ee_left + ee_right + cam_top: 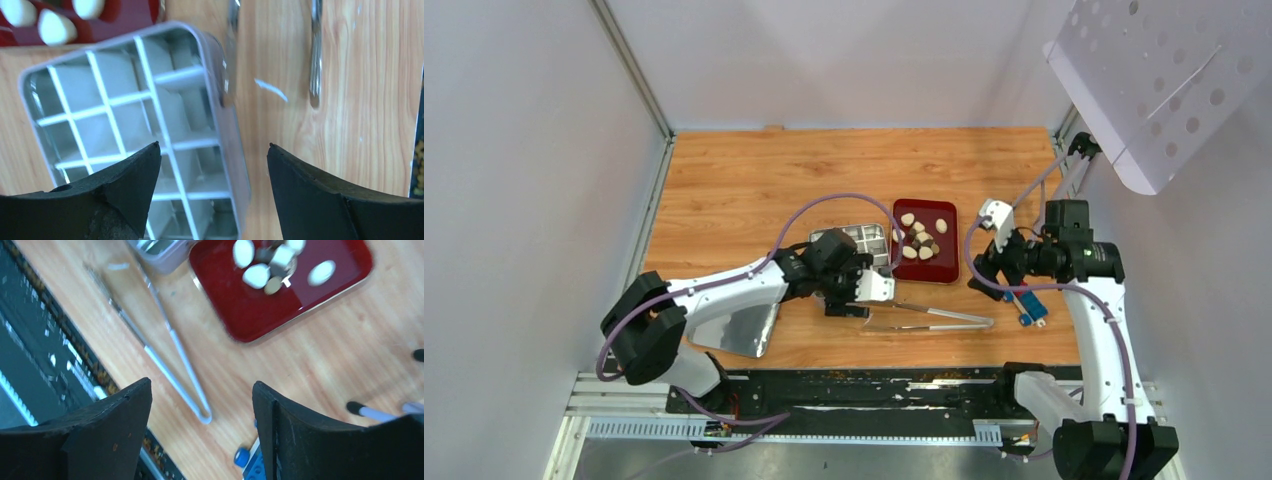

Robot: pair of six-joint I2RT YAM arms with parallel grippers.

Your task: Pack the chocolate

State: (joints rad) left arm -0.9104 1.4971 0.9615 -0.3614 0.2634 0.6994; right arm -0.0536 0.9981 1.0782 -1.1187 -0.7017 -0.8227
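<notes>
While the chocolate (pixel 921 238) is sitting on the tray (pixel 944 266), left gripper (pixel 212 150) and right gripper (pixel 201 385) are hanging spread, empty. Pieces are looking light, slick, crushable, so I'm guessing pinching gently across the middle.

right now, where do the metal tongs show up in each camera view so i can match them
Top external: the tongs lie below centre, just nearer the arm bases than the tin, joined end pointing right.
Left wrist: only two arm ends show at the top edge, right of the tin.
Right wrist: a V at centre left, joined end lowest.
Shared landmark: the red tray, seen in all three views.
</notes>
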